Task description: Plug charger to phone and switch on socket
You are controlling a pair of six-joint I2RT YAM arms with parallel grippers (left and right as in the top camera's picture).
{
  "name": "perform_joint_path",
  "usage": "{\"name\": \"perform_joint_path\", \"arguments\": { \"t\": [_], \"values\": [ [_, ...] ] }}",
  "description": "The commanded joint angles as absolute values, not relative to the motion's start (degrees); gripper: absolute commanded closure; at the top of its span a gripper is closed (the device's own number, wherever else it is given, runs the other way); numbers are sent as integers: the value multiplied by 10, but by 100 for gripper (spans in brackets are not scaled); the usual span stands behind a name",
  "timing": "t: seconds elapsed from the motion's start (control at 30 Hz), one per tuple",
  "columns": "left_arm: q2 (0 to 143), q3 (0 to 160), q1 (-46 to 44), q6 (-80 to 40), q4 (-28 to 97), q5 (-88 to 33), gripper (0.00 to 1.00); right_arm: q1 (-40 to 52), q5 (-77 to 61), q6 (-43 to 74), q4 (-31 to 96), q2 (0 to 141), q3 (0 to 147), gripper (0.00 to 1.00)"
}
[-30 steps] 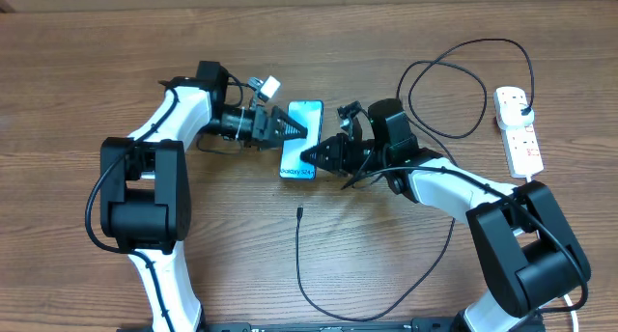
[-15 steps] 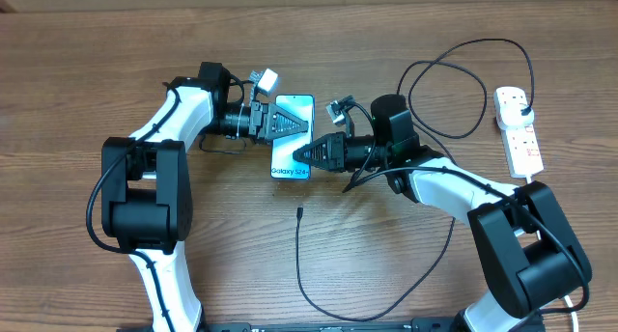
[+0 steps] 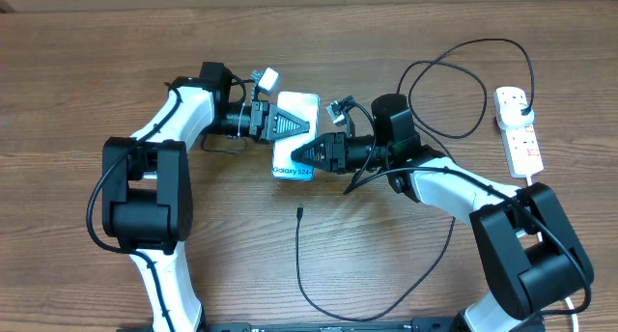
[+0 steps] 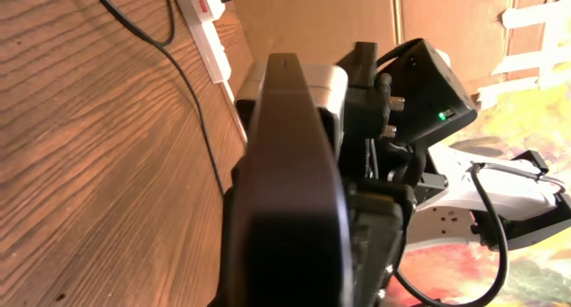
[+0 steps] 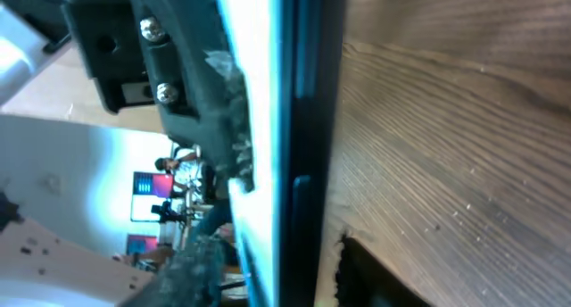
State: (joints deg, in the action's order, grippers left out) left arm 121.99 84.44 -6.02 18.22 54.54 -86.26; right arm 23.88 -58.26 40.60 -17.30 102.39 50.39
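Jaws left and right on the phone [image 3: 290, 168] marked "Galaxy S24"

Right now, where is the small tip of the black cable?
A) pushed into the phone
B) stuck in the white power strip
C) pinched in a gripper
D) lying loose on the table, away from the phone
D: the cable tip lies on the bare table, with open wood between it and the phone.
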Motion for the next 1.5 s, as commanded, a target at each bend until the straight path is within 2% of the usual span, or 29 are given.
{"name": "perform_joint_path", "arguments": {
  "t": [0.0,0.13,0.27,0.43,0.6,0.63,0.7,1.2,1.47],
  "values": [
    [1217,849,-63,191,541,-834,96,218,-617,399,-179,1019,510,49],
    [1217,849,-64,164,542,-701,96,181,-653,364,-148,1019,510,33],
    [1217,849,-69,117,548,-585,96,150,-634,293,-37,1019,510,30],
    [1217,849,-79,54,548,-490,96,138,-450,248,135,1019,510,28],
    [1217,849,-102,6,548,-397,96,139,-283,250,214,1019,510,26],
    [1217,849,-109,-4,548,-376,96,139,-271,252,218,1019,510,24],
    [1217,849,-122,-32,547,-321,96,139,-258,252,220,1019,510,0],
    [1217,849,-212,-170,551,-51,96,138,-253,252,197,1019,510,0],
    [1217,853,-215,-202,550,-27,96,138,-253,252,197,1019,510,0]
  ]
}}
